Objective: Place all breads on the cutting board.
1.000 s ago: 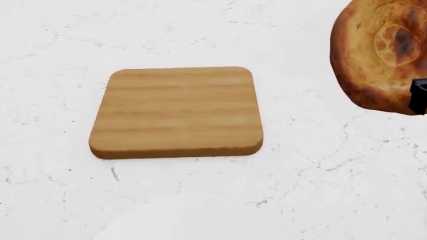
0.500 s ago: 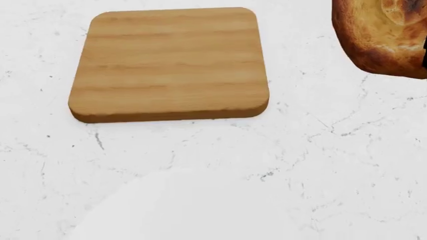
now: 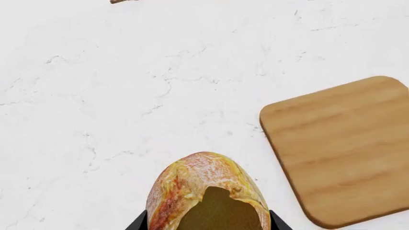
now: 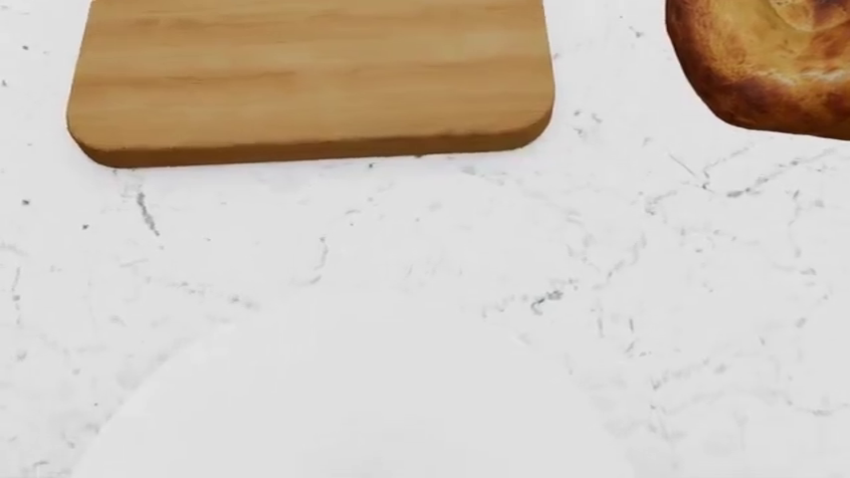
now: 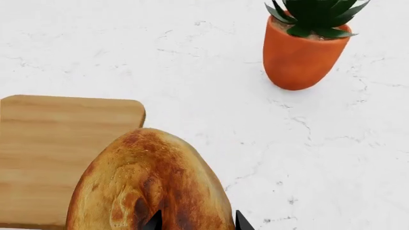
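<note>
You had the cutting board (image 4: 313, 85) lying on the counter (image 4: 439, 299) ahead and left of centre, one bread (image 4: 770, 65) raised off to its right, another bread (image 3: 208, 196) beside the board in your left wrist view, and a potted plant (image 5: 310, 40) standing beyond.

A white marbled bench (image 4: 398, 329) with thin grey veins fills every view. On it stands an upright orange pot (image 5: 303, 55) holding a spiky green succulent (image 5: 316, 14).
</note>
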Motion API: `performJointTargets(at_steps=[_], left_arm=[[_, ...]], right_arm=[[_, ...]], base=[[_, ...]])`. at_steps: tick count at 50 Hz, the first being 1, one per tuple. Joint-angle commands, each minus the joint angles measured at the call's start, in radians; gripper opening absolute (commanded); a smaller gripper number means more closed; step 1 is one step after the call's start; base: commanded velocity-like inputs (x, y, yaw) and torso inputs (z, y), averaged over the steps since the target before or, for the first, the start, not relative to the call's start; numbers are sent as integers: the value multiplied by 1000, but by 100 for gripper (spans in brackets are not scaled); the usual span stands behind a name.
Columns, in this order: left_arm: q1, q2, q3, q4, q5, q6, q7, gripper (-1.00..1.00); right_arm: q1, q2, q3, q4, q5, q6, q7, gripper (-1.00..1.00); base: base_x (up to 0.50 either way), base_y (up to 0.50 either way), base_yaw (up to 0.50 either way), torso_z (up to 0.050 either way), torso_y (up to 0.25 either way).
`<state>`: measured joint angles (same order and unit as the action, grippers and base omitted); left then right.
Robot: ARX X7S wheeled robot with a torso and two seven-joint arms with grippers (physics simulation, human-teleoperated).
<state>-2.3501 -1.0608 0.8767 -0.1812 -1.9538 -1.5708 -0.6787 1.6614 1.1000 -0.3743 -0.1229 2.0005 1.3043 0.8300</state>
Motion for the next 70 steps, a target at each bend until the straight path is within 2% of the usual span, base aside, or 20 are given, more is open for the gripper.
performJointTargets(at_steps=[1, 16, 22, 35, 42, 59, 70], left_arm=[[-6, 7, -6, -14, -13, 0, -17, -100], [-6, 19, -14, -9, -9, 0, 3, -100], [-6, 59, -43, -35, 71, 0, 60, -100], [-6, 126, -103, -77, 111, 0, 73, -100], [-6, 148, -121, -97, 142, 0, 86, -100], [-5, 131, -115, -99, 165, 1, 116, -100], [-4, 125, -112, -97, 176, 3, 128, -100]], right_arm=[[19, 0, -7, 9, -6, 11, -7, -100], [72, -27, -36, 43, -3, 29, -4, -100], [106, -48, -49, 89, -19, 39, -14, -100], [267, -218, -135, 276, -50, 65, -22, -100], [290, -301, -166, 371, -124, 44, -72, -100], [269, -489, -209, 582, -224, -66, -198, -100], [277, -570, -236, 692, -277, -117, -262, -100]], base=[[0, 0, 0, 2, -250], [0, 0, 0, 2, -228], [0, 0, 0, 0, 0], [0, 0, 0, 0, 0], [0, 0, 0, 0, 0], [0, 0, 0, 0, 0], [0, 0, 0, 0, 0]])
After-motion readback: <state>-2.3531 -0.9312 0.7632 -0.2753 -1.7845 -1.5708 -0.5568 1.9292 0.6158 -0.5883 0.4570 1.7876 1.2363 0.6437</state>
